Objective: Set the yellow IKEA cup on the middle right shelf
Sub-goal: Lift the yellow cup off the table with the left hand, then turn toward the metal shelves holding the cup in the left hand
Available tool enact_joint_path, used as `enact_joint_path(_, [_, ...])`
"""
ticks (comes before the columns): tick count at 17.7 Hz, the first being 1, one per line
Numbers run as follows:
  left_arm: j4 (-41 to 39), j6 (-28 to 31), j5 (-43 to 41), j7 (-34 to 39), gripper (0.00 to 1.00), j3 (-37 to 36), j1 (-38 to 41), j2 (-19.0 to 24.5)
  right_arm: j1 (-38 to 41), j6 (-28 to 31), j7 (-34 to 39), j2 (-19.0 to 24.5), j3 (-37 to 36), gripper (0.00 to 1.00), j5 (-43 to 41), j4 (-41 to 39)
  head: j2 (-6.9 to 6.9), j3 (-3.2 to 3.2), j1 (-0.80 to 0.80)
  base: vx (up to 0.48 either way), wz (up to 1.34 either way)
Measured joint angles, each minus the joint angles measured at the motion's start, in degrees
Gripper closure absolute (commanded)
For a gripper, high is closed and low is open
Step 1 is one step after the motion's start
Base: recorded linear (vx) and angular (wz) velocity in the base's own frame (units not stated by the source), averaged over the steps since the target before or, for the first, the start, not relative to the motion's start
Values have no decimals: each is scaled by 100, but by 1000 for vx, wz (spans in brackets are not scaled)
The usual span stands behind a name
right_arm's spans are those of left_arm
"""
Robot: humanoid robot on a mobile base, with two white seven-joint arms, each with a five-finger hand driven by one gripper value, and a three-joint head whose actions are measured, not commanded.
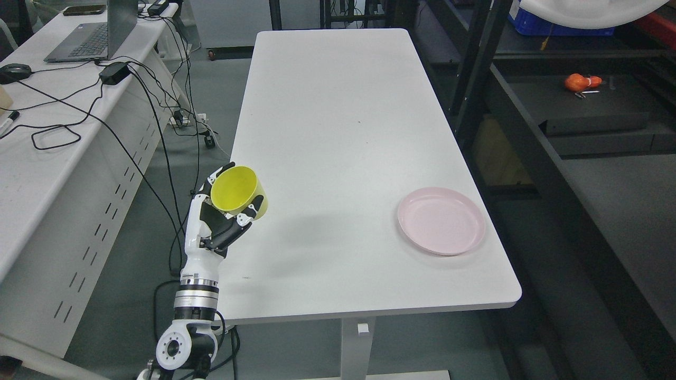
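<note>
A white table point(338, 132) stands between a cluttered desk point(31, 158) and dark shelves point(581, 121) on the right. The left hand point(224, 216) wraps its fingers around the yellow cup point(237, 189), raised at the table's left edge, tilted, probably ready for carrying across to the pink plate.

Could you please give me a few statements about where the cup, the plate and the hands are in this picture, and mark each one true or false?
1. The left hand holds the yellow cup. True.
2. The yellow cup stands on the pink plate. False: the plate is bare, and the cup is in the hand at the white table's left edge.
3. The pink plate lies near the table's right edge. True.
4. The cup already rests on the dark shelf at the right. False: it is far from the shelf.
5. The right hand is pressing on the table. False: it is out of view.
</note>
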Motion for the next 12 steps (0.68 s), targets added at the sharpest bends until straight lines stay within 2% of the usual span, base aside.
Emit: enact_joint_path(12, [-554, -117, 4, -6, 100, 41, 387, 0, 0, 0, 0, 0, 0, 1, 0, 0, 0, 0, 0, -199, -44])
